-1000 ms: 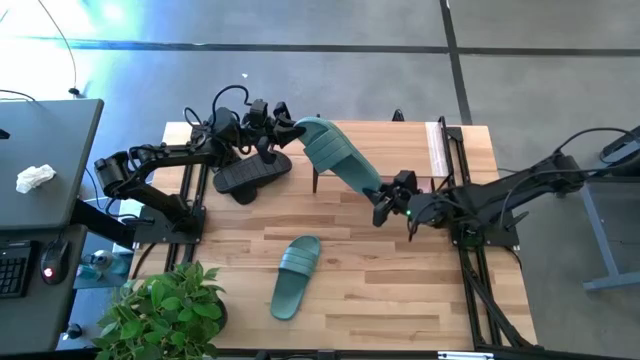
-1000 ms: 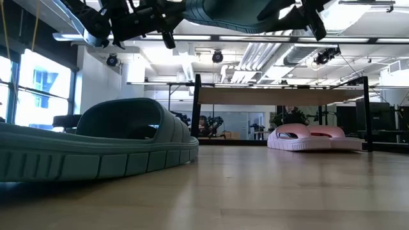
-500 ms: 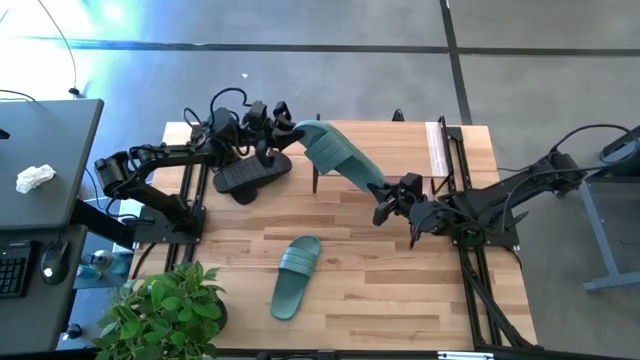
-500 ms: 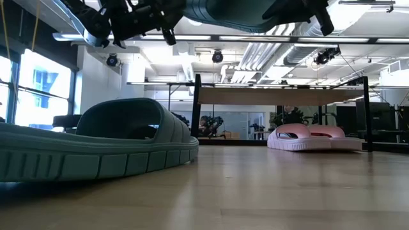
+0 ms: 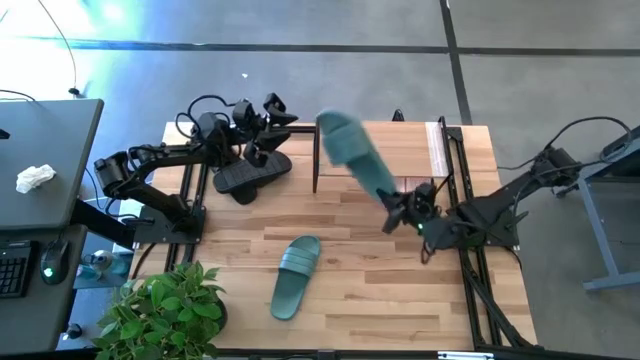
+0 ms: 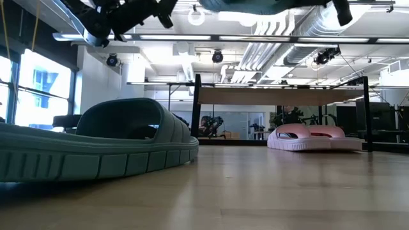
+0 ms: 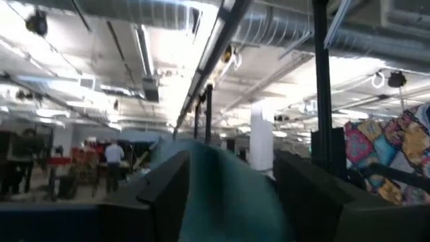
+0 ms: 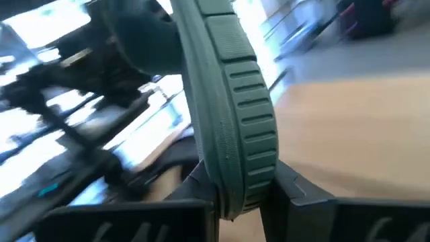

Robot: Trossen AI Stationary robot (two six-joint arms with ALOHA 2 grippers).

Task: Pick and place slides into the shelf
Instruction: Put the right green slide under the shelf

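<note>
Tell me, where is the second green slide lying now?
In the high view, the green slide lies flat on the tabletop, near its front edge, beside the plant.

Lifted green slide [image 5: 356, 163]: motion-blurred from overhead; in the low view you see only its underside, cut by the top edge.
Floor green slide [image 6: 96, 148]: cropped at the left edge in the low view.
Black slides [image 5: 250, 174]: partly hidden under the left arm.
Left gripper [image 5: 268, 122]: you can't read its finger state.
</note>
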